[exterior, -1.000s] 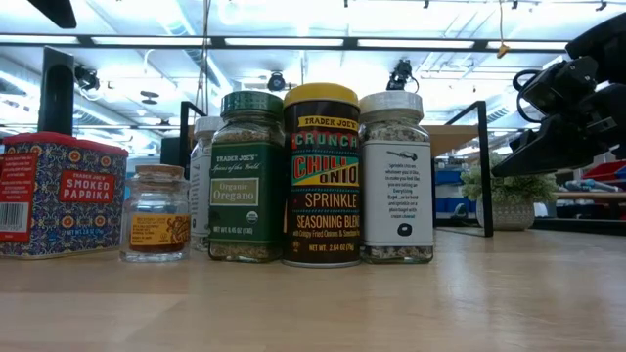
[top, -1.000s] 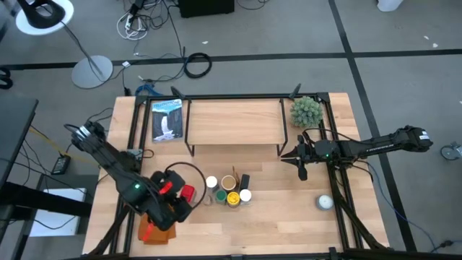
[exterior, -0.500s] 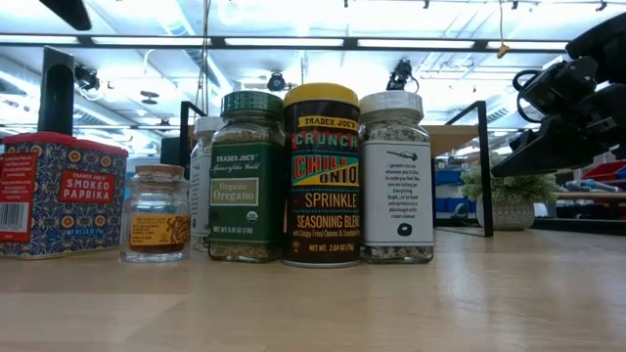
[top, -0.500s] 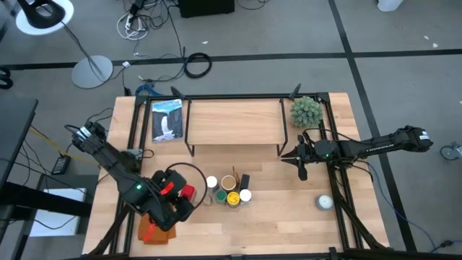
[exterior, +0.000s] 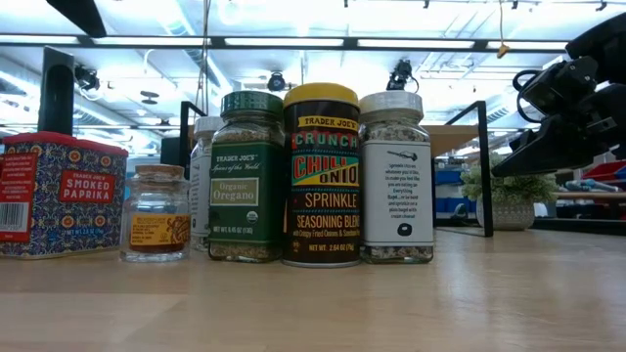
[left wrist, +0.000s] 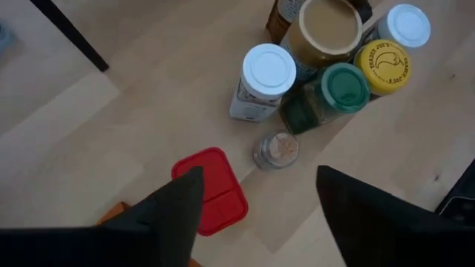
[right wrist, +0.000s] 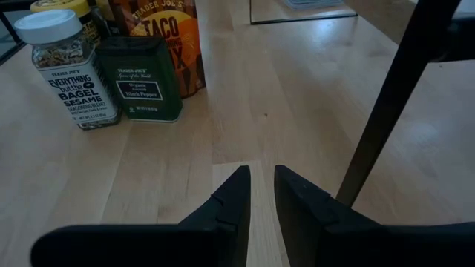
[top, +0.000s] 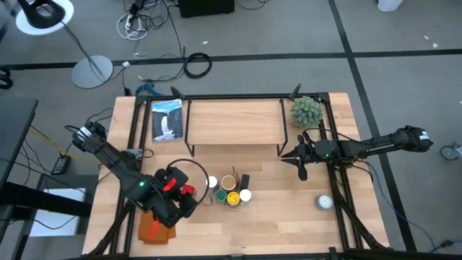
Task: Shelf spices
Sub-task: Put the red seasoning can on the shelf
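Observation:
The spices stand in a tight cluster (top: 228, 191) in front of the shelf: jars with white (left wrist: 267, 72), tan (left wrist: 329, 26), green (left wrist: 344, 86) and yellow (left wrist: 382, 62) lids. A small cork-topped jar (left wrist: 276, 150) and a red square tin (left wrist: 211, 190) stand a little apart. The shelf (top: 234, 121) is a bare light-wood board on black legs. My left gripper (left wrist: 260, 178) hovers open above the red tin and the small jar. My right gripper (right wrist: 261, 178) is slightly open, low over the table beside the shelf's right front leg (right wrist: 393, 104). It touches nothing.
A spiky green plant ball (top: 305, 110) sits at the shelf's right end. A lone white round object (top: 324, 202) lies near the right front. A blue picture card (top: 167, 119) lies left of the shelf. An orange object (top: 150, 228) lies under the left arm.
My left gripper has edged a little toward the table's right, closer to the spice cluster, and has stayed open. The right arm and the spices have kept still.

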